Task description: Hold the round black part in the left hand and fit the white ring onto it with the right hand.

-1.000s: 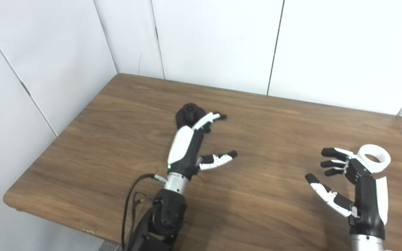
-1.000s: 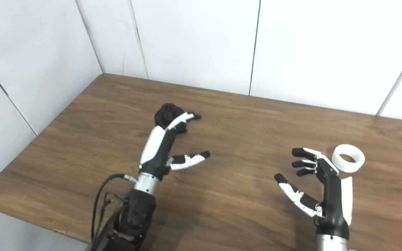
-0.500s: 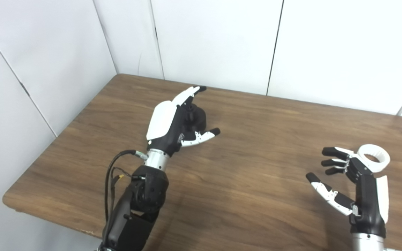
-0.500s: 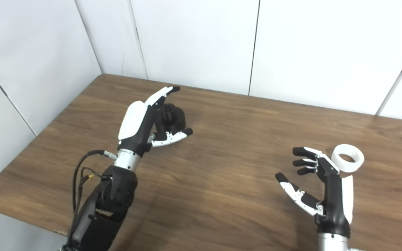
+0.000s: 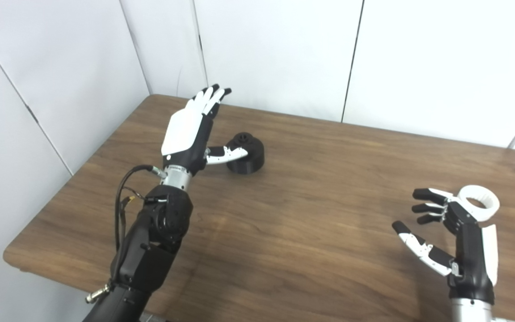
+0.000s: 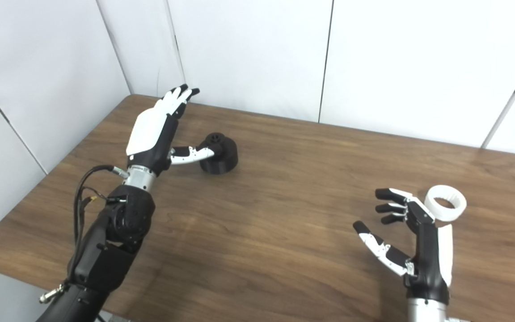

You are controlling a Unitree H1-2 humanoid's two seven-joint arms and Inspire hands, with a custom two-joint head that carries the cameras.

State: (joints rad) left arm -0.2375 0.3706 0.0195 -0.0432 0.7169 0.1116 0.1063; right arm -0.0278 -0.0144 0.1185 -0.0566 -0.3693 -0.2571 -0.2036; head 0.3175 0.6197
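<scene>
The round black part (image 5: 247, 154) stands on the wooden table (image 5: 311, 214) at the back left, a small knob on top. My left hand (image 5: 191, 129) is raised just left of it, open, fingers stretched toward the back wall, thumb reaching across in front of the part; contact cannot be told. The white ring (image 5: 479, 202) lies flat on the table at the right. My right hand (image 5: 449, 235) is open and empty, fingers curled and spread, just left of and nearer than the ring. The same shows in the right eye view: part (image 6: 220, 156), ring (image 6: 446, 203).
White wall panels (image 5: 275, 49) close the table's back and left sides. The table's front edge (image 5: 61, 273) runs along the lower left. A black cable (image 5: 125, 201) loops beside my left forearm.
My left hand has lifted from the table, swung from the right of the black part to its left, and straightened its fingers. The part, ring and right hand have not moved.
</scene>
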